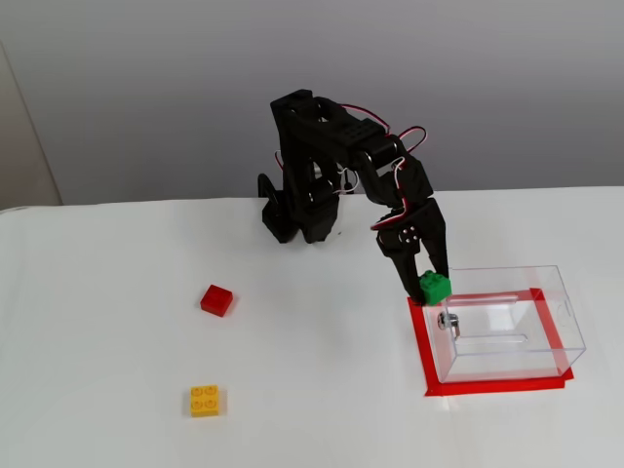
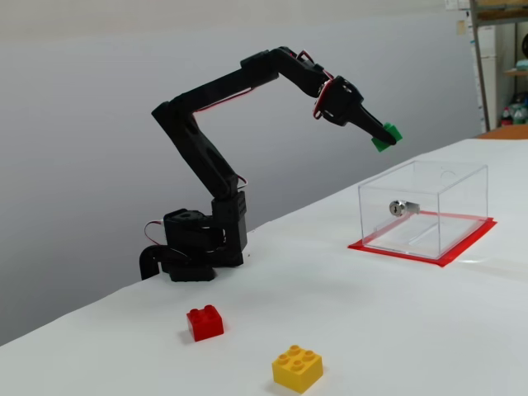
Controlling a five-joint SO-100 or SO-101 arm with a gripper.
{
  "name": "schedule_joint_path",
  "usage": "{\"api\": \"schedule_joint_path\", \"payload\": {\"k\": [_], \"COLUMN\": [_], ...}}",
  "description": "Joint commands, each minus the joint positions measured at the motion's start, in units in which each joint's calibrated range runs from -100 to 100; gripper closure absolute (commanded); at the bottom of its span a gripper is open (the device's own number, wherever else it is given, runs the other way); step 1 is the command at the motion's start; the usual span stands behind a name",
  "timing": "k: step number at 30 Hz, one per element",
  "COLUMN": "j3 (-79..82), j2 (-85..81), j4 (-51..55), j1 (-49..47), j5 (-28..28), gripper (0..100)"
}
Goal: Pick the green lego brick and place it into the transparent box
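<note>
The green lego brick is held in my black gripper, which is shut on it. In a fixed view the brick hangs well above the table, above the left part of the transparent box. The box stands on a red mat, with a small metal fitting on its left wall. Nothing shows inside the box.
A red brick and a yellow brick lie on the white table, left of the box. The arm's base stands at the back of the table.
</note>
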Motion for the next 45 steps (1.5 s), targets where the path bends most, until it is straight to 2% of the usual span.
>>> {"api": "schedule_joint_path", "payload": {"k": [1,10,18,26,34,45], "j3": [-2.56,-4.1,-13.41,-20.1,-19.38,-20.1], "j2": [-0.44,4.91,15.43,24.59,27.48,34.26], "j4": [-0.51,-0.6,-0.6,-0.68,-7.13,-7.47], "j1": [-4.18,-12.39,-16.75,-19.56,-21.63,-22.74], "j5": [-0.21,-0.21,-0.21,-0.26,0.0,0.05], "gripper": [94,95,95,95,95,94]}}
